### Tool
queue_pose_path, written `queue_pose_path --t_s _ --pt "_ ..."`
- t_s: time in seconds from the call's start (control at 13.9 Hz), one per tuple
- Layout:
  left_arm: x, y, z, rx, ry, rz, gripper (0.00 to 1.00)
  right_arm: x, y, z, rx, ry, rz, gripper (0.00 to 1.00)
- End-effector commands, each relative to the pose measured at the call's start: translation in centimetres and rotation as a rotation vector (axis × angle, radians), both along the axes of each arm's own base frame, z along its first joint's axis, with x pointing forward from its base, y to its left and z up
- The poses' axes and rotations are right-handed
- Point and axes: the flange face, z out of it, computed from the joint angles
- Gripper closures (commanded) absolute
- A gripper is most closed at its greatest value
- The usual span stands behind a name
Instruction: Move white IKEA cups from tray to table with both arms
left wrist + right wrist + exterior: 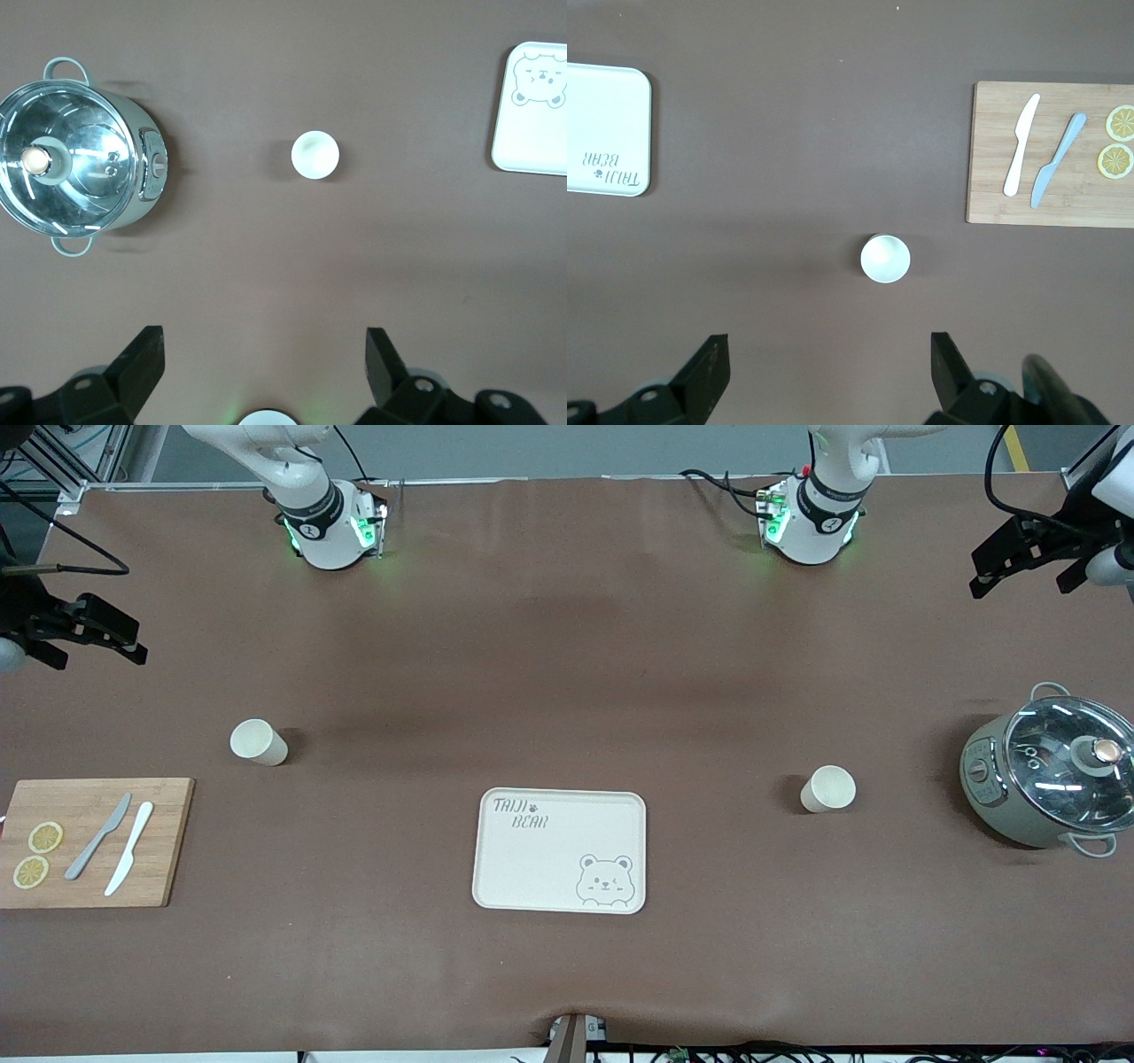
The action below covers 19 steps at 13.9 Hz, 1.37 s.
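Two white IKEA cups stand upright on the brown table. One cup (259, 742) (885, 258) is toward the right arm's end, the other cup (828, 789) (314, 154) toward the left arm's end. The bear-printed tray (549, 868) lies between them, nearer the front camera. My right gripper (133, 646) (830, 359) hangs open and empty, high over the table's right-arm end. My left gripper (985, 571) (264, 354) hangs open and empty, high over the left-arm end. Neither gripper touches a cup.
A wooden cutting board (168, 841) with two knives and two lemon slices lies at the right arm's end. A grey pot with a glass lid (1050, 784) (75, 155) stands at the left arm's end, beside the cup there.
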Motion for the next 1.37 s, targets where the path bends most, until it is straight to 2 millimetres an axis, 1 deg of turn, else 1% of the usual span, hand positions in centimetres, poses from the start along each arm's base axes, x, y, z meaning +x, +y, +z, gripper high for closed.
queue_pose_path --t_s 0.0,0.5,0.87,1.01,1.15,1.3 --pt "0.9 0.0 0.4 -0.004 0.003 -0.004 0.00 -0.6 -0.4 0.6 -0.010 -0.008 0.000 0.00" --pt "0.6 0.2 0.4 -0.003 0.019 0.017 0.00 -0.6 -0.6 0.6 -0.010 -0.008 -0.003 0.00" --pt "0.4 -0.1 0.6 0.001 0.016 0.011 0.00 -0.6 -0.6 0.5 -0.010 -0.006 -0.004 0.00" --pt "0.3 0.2 0.9 -0.001 0.010 0.005 0.00 -0.6 -0.6 0.5 -0.010 -0.006 -0.004 0.00" --pt "0.3 0.0 2.1 -0.016 -0.015 0.001 0.00 -0.6 -0.7 0.6 -0.010 -0.009 -0.006 0.00" --pt "0.3 0.0 2.2 -0.016 -0.016 0.002 0.00 -0.6 -0.6 0.5 -0.010 -0.006 -0.004 0.00"
